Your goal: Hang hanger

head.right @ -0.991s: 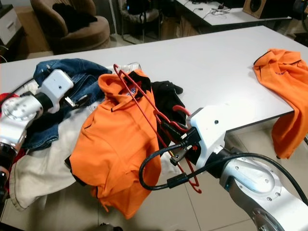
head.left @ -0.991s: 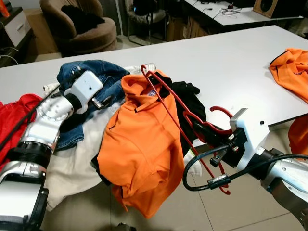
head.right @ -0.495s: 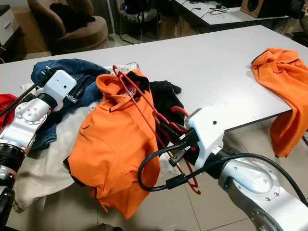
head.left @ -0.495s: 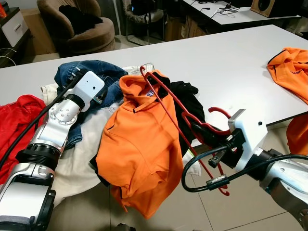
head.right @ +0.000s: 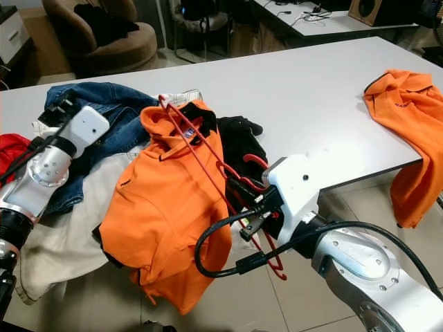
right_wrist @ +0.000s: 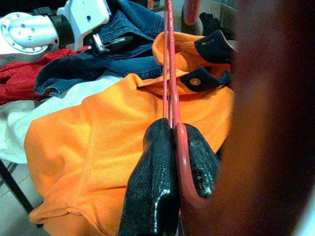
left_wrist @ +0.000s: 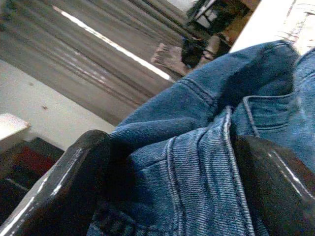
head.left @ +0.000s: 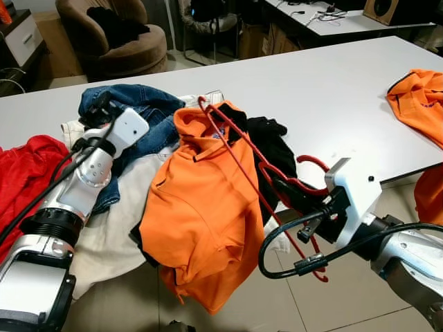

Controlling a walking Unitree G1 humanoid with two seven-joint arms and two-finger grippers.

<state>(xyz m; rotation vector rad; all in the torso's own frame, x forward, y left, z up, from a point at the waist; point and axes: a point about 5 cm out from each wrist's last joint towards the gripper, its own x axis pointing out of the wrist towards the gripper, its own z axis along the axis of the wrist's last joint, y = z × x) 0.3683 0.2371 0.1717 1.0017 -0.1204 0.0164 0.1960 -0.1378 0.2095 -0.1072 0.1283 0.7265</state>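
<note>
My right hand [right_wrist: 170,147] is clamped on the red hanger [head.left: 243,160], whose far end is above the collar of the orange shirt [head.left: 201,207] draped over the near edge of the surface [head.left: 332,97]. My left hand [left_wrist: 167,187] is spread open, with the blue jeans [head.left: 135,111] bunched between its fingers at far left.

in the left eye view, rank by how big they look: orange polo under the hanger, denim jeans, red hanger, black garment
1. orange polo
2. denim jeans, partly hidden by the left arm
3. red hanger, long but thin
4. black garment, mostly covered, so its rank against the hanger is unsure
</note>
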